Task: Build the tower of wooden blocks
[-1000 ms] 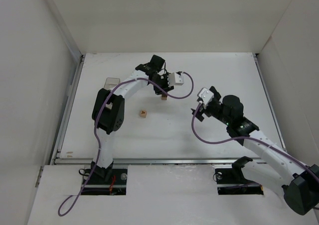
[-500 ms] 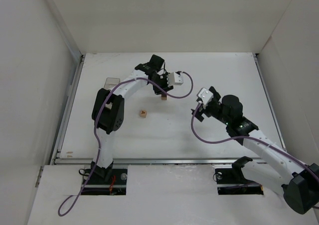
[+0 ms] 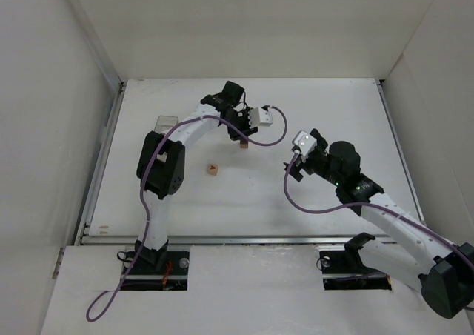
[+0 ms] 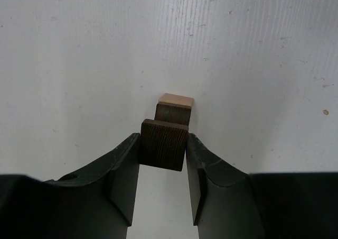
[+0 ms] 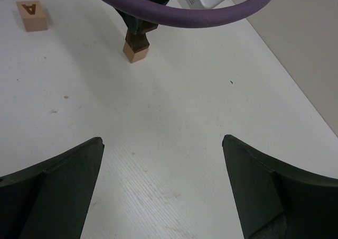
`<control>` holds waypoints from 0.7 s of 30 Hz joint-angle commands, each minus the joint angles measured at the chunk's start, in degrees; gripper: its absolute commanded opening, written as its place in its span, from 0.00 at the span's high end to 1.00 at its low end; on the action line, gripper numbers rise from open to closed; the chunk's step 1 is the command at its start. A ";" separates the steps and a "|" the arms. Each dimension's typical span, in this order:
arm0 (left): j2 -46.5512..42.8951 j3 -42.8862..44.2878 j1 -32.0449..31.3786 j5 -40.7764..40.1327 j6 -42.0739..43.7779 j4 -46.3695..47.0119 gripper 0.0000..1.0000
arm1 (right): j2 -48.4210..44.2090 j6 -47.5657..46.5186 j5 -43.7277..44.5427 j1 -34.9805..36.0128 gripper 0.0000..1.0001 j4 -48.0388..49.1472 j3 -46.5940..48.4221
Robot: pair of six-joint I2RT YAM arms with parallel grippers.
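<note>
Tower [image 5: 136, 47]: tan cube at bottom, dark cube on it, far-middle of table [image 3: 333, 98]. Top dark block [image 4: 164, 150] pinched in left gripper [image 4: 163, 144], right over stack, can't tell if seated. Nothing budged in last second, so release looks like next call. Lettered block [image 3: 213, 170] loose nearby. Right gripper [image 5: 163, 186] wide open, empty, well apart.

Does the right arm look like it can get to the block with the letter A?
Probably yes. The right gripper is open, and only bare table lies between it and the A block. The left gripper, shut on the dark block at the tower's top, stands off to one side.
</note>
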 commanded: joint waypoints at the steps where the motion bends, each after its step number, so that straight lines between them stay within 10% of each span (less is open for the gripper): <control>1: 0.05 1.16 0.34 1.17 -0.39 -0.54 1.00 | -0.19 -0.41 -0.40 -0.28 0.00 1.17 1.29; 10: 0.05 1.16 0.34 1.18 -0.39 -0.54 0.97 | -0.19 -0.41 -0.40 -0.80 0.00 1.17 1.29; 21: 0.05 1.16 0.34 1.18 -0.39 -0.54 0.72 | -0.19 -0.41 -0.40 -0.80 0.00 0.65 1.29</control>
